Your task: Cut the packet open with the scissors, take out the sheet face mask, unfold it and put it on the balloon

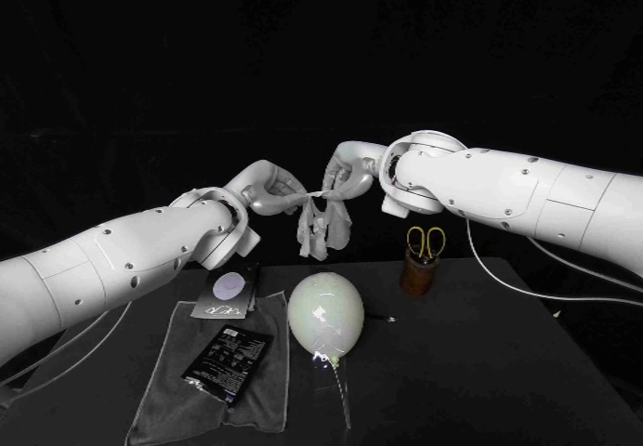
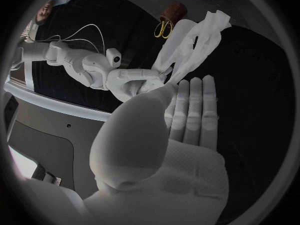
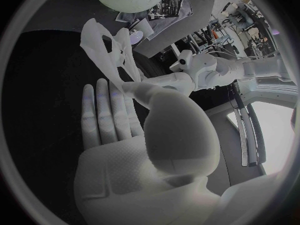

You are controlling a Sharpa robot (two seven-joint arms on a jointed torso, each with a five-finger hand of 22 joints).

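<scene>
Two hands up together, well above the desk [image 1: 522, 372]. The left hand [image 1: 275, 197] and right hand [image 1: 351, 177] meet near the middle of the head view with the sheet face mask [image 1: 321, 228] hung between them.

- Grip: each hand pinches the mask's upper edge with the thumb against the fingertips. In both wrist views the other fingers lie straight and side by side, not wrapped round anything. Neither hand holds anything else.
- Mask: out of the packet and in the air. It hangs as a narrow, bunched strip with loose flaps below, not spread flat. Not yet open enough to read as a face shape.
- Balloon [image 1: 326, 314]: pale, lying on its side on the desk below the mask and well apart from it. Nothing on it.
- Scissors [image 1: 426, 242]: yellow-handled, standing in a brown holder [image 1: 421, 276] toward the robot's right. No hand touches them.
- Packet [image 1: 228, 362]: black, lying on a grey cloth [image 1: 161, 395] to the left of the balloon. A smaller dark piece [image 1: 228, 293] with a pale oval patch lies just beyond it. Cannot tell whether it is a cut-off part.

Judgement: cutting and extraction look done, and the step in hand is the unfolding.

The next move likely calls for drawing the hands apart to open the layers. One pinch may need shifting to a free edge, since the folds cling together. Only then should the mask be lowered over the balloon. The balloon sits loose and could roll if the sheet drags across it.
</scene>
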